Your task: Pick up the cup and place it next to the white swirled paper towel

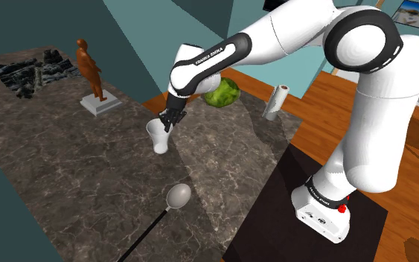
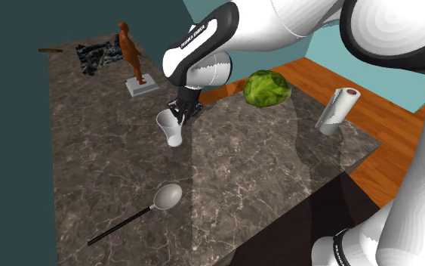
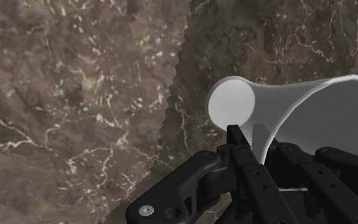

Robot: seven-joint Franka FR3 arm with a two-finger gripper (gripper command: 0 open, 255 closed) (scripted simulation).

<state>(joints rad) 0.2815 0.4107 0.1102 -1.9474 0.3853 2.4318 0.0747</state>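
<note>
A white cup stands upright on the dark marble counter, wider at its rim than at its base. My black gripper comes down on the rim at the side nearer the arm, shut on the cup's wall. From the second exterior view the cup sits just under the gripper. In the wrist view the fingers of the gripper clasp the cup's wall, one inside and one outside. The white paper towel roll stands near the counter's far corner, well away from the cup.
A green cabbage lies between the cup and the roll. A brown figurine on a grey base stands at the back. A grey spoon with a long black handle lies near the front. A recess with dark rocks is at the far left.
</note>
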